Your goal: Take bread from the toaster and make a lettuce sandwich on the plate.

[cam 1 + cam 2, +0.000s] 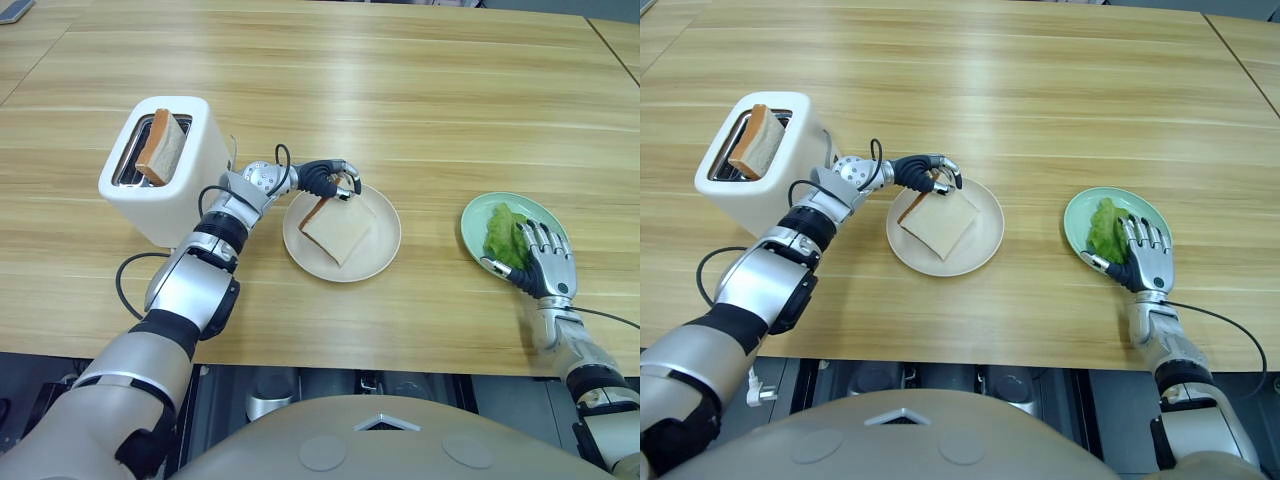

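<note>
The left hand (328,180) is over the far edge of the beige plate (379,256), and its curled fingers pinch the far corner of a slice of bread (342,232), which lies on this plate with that corner a little raised. Behind this arm the white toaster (175,195) stands on the wooden table (400,90), with a second slice (163,148) sticking up from its slot. The right hand (545,262) holds nothing; its fingers are spread and stretched out over the near side of the green plate (477,215), just beside the lettuce (503,232) lying on it.
</note>
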